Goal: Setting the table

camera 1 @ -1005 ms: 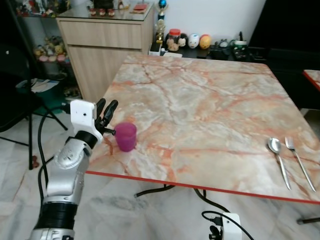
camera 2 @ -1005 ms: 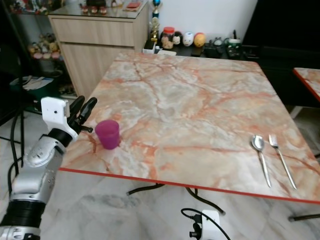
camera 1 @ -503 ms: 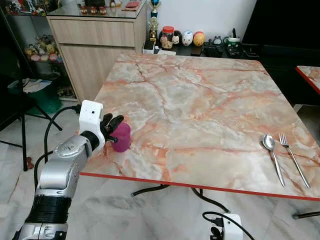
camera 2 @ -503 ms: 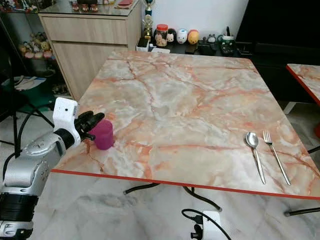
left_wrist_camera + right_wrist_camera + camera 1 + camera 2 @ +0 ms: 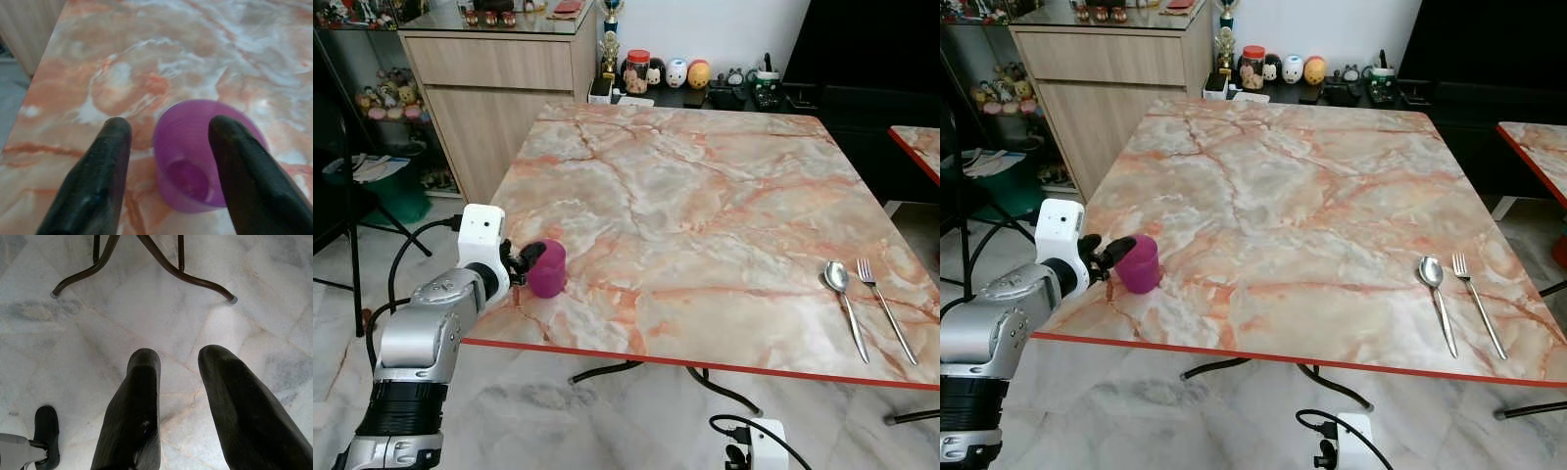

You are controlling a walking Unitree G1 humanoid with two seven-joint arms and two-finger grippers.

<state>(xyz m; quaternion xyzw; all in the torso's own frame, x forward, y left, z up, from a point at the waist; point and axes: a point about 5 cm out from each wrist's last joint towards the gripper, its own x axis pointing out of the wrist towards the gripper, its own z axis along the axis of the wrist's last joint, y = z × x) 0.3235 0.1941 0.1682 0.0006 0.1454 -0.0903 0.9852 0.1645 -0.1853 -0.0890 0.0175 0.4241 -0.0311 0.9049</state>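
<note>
The table (image 5: pixel 705 196), a marble top with a red edge, carries a purple cup (image 5: pixel 547 268) near its front left corner and a spoon (image 5: pixel 842 304) and fork (image 5: pixel 881 304) side by side near the front right edge, well apart from the cup. Behind the table stands a wooden cabinet (image 5: pixel 499 78). The left arm reaches over the table's left edge, and the left hand (image 5: pixel 527 262) has come down from higher up beside the cup a second ago to right against it now. In the left wrist view its fingers (image 5: pixel 98 176) are spread apart with only part of the upright cup (image 5: pixel 205 156) between them, one finger in front of the cup's rim, the other apart from it; they do not yet pinch it. The cup has not shifted on the table. The right hand (image 5: pixel 178 401) hangs idle over the floor (image 5: pixel 146 308), fingers apart and holding nothing.
</note>
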